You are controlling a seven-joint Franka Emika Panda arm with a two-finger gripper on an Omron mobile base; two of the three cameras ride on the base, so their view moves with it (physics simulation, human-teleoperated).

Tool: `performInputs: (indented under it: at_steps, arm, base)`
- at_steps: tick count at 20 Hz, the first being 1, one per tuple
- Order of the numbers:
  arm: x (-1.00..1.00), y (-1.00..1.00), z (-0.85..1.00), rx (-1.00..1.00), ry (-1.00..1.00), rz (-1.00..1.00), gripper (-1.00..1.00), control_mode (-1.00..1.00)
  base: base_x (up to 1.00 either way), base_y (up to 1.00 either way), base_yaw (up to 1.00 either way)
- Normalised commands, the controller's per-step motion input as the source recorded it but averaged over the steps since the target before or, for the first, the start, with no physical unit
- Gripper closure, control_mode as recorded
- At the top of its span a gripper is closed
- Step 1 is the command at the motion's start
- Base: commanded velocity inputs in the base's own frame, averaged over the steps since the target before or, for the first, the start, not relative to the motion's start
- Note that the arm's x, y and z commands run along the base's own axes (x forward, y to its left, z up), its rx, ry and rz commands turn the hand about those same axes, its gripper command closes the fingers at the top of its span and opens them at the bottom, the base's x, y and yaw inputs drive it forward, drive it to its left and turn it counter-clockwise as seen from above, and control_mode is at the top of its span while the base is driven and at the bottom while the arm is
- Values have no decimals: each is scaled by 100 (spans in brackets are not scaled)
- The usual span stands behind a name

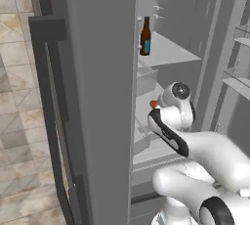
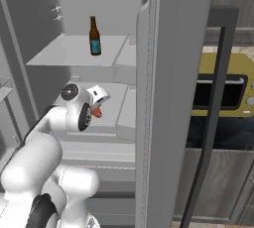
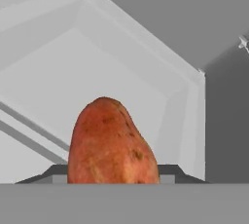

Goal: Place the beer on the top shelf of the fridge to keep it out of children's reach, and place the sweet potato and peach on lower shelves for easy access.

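The fridge (image 1: 97,97) is standing open, its grey interior facing the base, with a yellow oven (image 2: 223,85) showing past the door edge on the right. The top shelf (image 2: 69,53) is already carrying the beer (image 2: 95,35), upright near the shelf's front; judging by that, the first part of the task is done. The arm is reaching in beneath it, over one of the lower shelves (image 2: 116,105). The end effector (image 2: 99,107) is gripping the sweet potato (image 3: 111,142) at a moderate jaw width; in the hand view the tuber is filling the space between the fingertips, with the pale shelf floor and back corner beyond it. The step in hand looks like placing the sweet potato on this lower shelf. The next move probably calls for lowering until the tuber is resting on the panel, then opening and backing out clear of the shelf above. The peach is not accounted for here.
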Motion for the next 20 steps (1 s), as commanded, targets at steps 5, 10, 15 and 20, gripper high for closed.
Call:
performInputs:
  at_steps: [5, 10, 15, 20]
  arm:
    - [66, 0, -29, 0, 0, 0, 100, -100]
    - [68, 0, -23, 0, 0, 0, 100, -100]
    - [69, 0, -14, 0, 0, 0, 100, -100]
    - [61, 0, -15, 0, 0, 0, -100, -100]
  base:
    - [0, 0, 0]
    - [0, 0, 0]
    - [0, 0, 0]
    - [0, 0, 0]
